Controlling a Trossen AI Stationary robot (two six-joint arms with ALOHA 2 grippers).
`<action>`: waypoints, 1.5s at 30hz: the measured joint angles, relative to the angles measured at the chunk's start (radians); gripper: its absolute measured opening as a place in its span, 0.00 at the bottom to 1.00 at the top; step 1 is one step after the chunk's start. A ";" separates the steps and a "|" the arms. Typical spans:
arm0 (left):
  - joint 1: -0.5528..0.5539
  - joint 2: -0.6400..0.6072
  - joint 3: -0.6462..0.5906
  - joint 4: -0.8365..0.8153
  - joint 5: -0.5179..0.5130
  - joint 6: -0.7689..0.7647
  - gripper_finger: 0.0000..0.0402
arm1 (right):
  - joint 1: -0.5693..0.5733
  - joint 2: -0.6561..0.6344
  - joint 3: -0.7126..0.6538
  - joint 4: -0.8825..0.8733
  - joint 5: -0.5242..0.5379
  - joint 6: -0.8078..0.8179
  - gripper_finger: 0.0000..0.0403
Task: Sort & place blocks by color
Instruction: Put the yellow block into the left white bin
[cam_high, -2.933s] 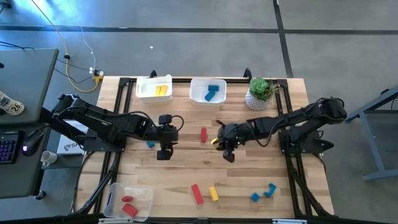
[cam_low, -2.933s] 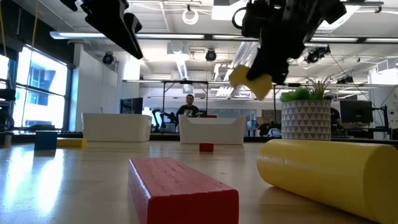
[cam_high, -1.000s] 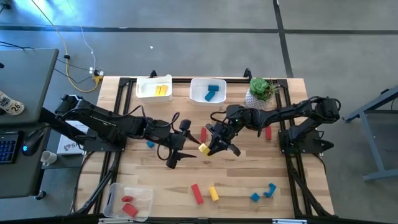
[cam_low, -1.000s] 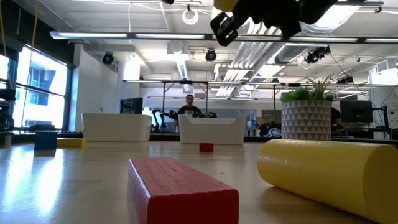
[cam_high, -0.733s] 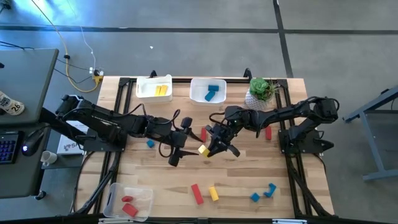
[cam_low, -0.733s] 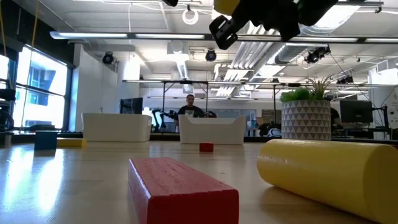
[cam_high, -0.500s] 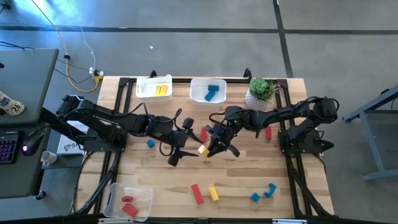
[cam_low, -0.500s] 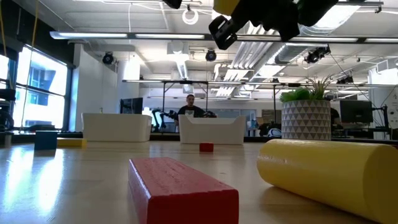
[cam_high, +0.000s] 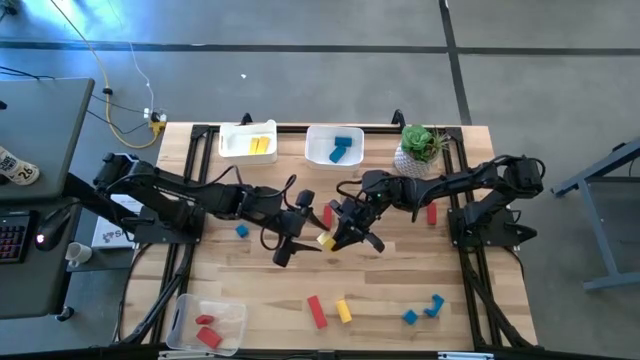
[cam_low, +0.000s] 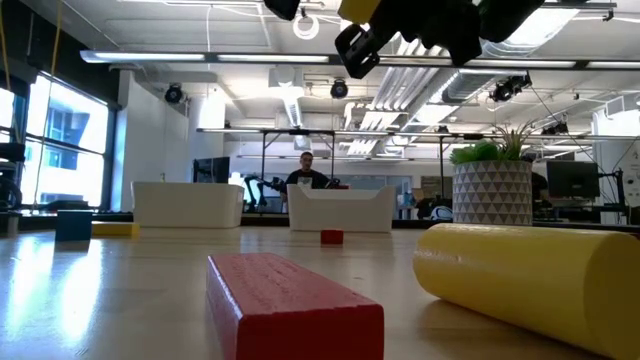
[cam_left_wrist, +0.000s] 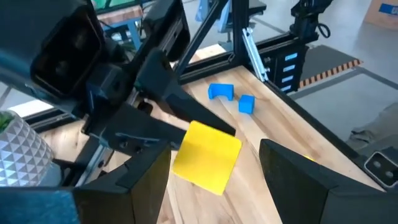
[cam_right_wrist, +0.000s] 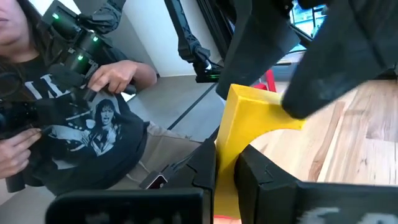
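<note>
handover near: we see left gripper (cam_high: 300, 238), jaws wide, now closer around flat yellow block (cam_high: 325, 240) clamped in right gripper (cam_high: 334, 238) mid-table; next, yellow bin (cam_high: 247, 143).

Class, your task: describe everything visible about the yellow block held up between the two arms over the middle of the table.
The yellow block is a small, solid-coloured piece with flat faces and a curved cut-out on one side, seen in the right wrist view; it looks like painted wood. It is lifted clear of the table, pinched in the shut right gripper. The left gripper, its fingers spread open, faces it from the other side without touching it. Only the right gripper's fingers touch the block.
</note>
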 joint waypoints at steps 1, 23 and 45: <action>0.003 0.009 0.000 0.005 0.000 0.000 0.58 | 0.000 0.000 0.000 -0.001 0.000 -0.001 0.03; 0.039 0.064 0.000 0.066 0.110 0.002 0.55 | -0.014 0.000 0.000 -0.004 -0.001 0.005 0.03; 0.050 0.072 0.001 0.039 0.110 0.063 0.27 | -0.014 0.000 0.000 -0.024 0.024 0.053 0.15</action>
